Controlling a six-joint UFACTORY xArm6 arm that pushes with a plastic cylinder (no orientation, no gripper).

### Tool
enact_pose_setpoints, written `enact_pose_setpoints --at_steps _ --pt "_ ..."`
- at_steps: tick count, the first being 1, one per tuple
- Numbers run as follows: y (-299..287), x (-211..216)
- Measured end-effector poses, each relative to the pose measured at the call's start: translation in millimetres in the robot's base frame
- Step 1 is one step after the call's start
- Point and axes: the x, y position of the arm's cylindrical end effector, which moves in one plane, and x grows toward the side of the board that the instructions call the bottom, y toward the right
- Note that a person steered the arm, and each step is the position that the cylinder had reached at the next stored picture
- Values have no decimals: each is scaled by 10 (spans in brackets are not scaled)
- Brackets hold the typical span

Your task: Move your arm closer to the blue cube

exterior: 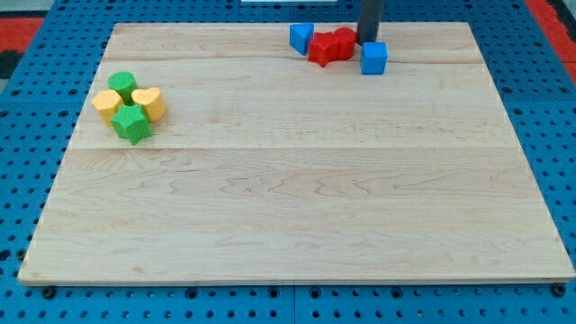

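The blue cube (374, 58) sits near the view's top, right of centre, on the wooden board (297, 180). My tip (367, 41) is at the lower end of the dark rod, just above the cube's upper left corner, touching or nearly touching it. Left of the cube lie two red blocks (331, 46) pressed together, and a second blue block (301, 37), triangular in look, at their left.
At the view's left is a cluster: a green block (122, 85), a yellow block (107, 104), a yellow heart-like block (149, 102) and a green star-like block (131, 124). A blue pegboard (558, 135) surrounds the board.
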Motion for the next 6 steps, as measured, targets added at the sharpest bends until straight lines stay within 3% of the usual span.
enact_pose_setpoints --at_steps 3,4,5,6 --pt "-407 369" --pt "-407 783" --pt "-253 1137" --pt "233 1123"
